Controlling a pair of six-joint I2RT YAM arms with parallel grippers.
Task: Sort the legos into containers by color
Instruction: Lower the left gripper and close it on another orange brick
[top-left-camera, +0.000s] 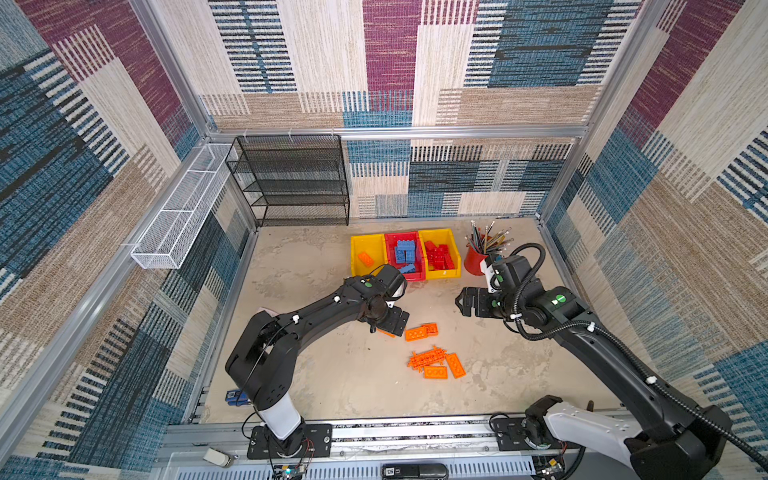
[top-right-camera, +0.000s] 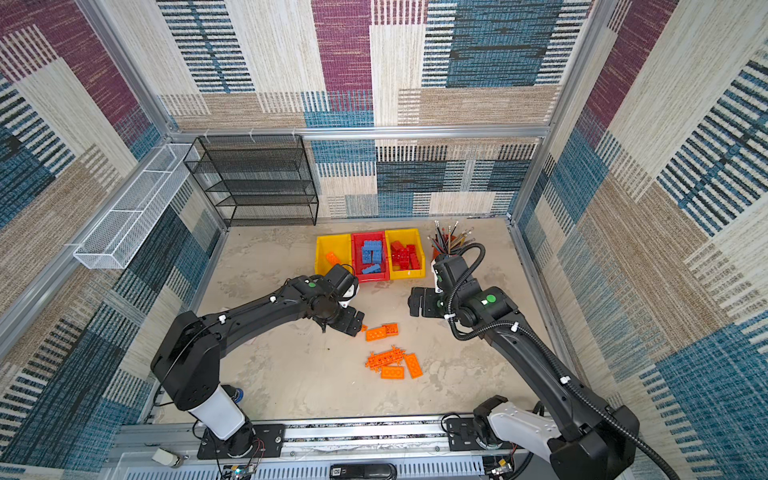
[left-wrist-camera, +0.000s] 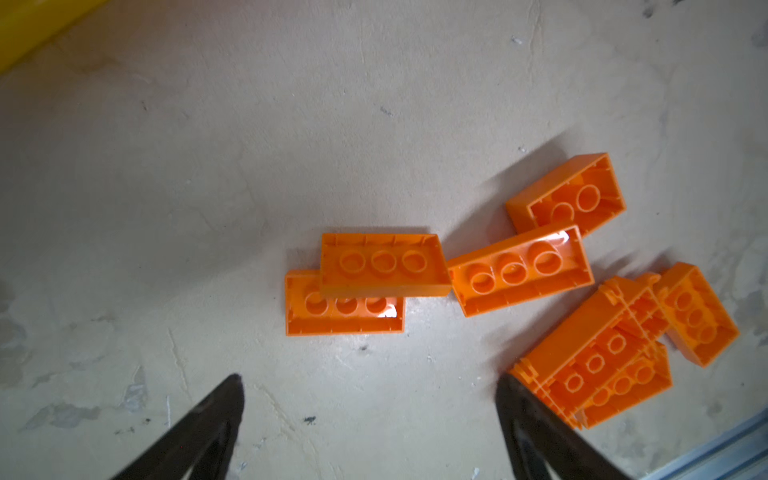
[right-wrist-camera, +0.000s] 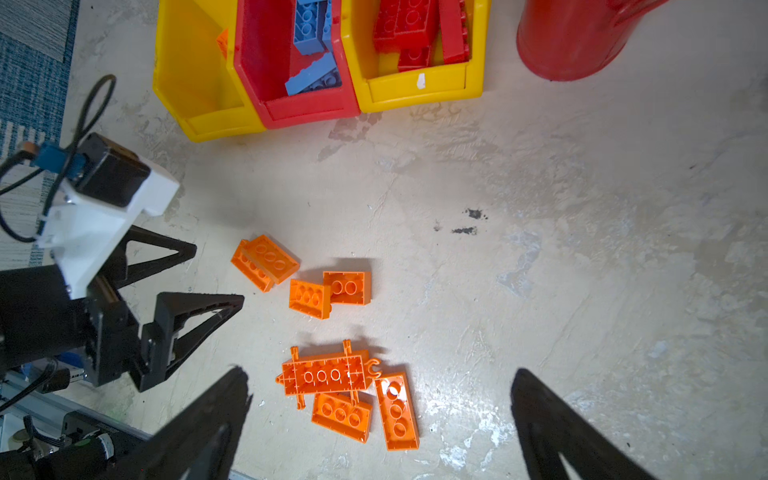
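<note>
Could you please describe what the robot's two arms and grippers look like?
Both arms, the left arm and the right arm, are black with a white segment near the base and a round green sticker near the wrist. A ribbed black cable runs along the right arm. The left gripper and right gripper each have two black, triangular, pointed fingers.

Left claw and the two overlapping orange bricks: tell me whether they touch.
Apart. The left wrist view shows bare tabletop between the open left claw and the overlapping orange bricks; nothing sits between its fingertips.
</note>
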